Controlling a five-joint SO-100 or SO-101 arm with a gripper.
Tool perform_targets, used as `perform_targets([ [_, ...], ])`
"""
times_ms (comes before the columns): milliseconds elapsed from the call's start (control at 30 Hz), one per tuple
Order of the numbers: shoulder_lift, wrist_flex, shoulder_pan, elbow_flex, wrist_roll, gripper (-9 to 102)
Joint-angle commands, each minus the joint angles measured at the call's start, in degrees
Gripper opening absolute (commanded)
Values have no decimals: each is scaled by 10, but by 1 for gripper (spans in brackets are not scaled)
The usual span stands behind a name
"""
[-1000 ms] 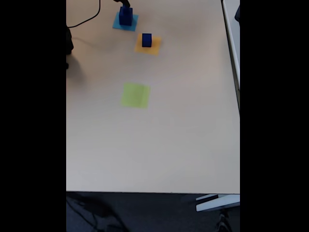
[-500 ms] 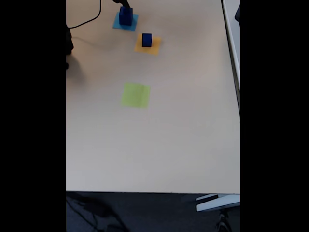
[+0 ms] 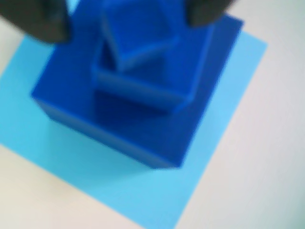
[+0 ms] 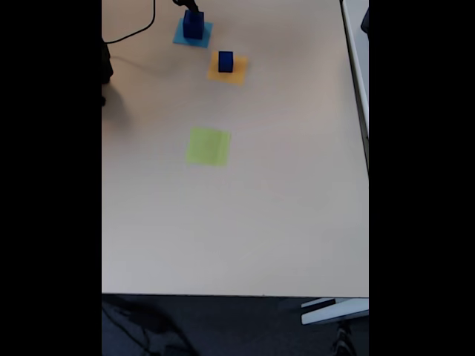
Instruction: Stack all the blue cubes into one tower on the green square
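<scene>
A stepped pile of blue cubes [image 3: 138, 95] stands on a light-blue paper square [image 3: 62, 157], largest at the bottom and smaller ones on top. In the fixed view the pile [image 4: 193, 24] is at the table's far left. My gripper [image 3: 124, 16] hovers over it, open, with one dark finger [image 3: 38, 21] left of the top cube and the other right of it, a gap showing on the left. In the fixed view the gripper [image 4: 191, 6] is just above the pile. Another blue cube [image 4: 225, 61] stands on an orange square [image 4: 227, 72]. The green square [image 4: 208, 146] lies bare mid-table.
A black cable [image 4: 137, 26] curves across the table's far left corner, with a dark object [image 4: 106, 70] at the left edge. The table's front edge [image 4: 237, 294] runs along the bottom, and a white ledge [image 4: 356, 59] borders the right side.
The gripper has not visibly moved in the fixed view. The cubes and the paper squares have not moved.
</scene>
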Motion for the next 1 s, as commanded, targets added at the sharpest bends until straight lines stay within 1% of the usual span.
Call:
perform_targets([
  [0,4,4,-1,-30,-6,11],
  [233,0,18,3,-37,-22,8],
  [467,0,25,6,-44,-25,10],
  [633,-3,44,11,-61,-33,10],
  [967,-20,45,8,-78,-27,10],
])
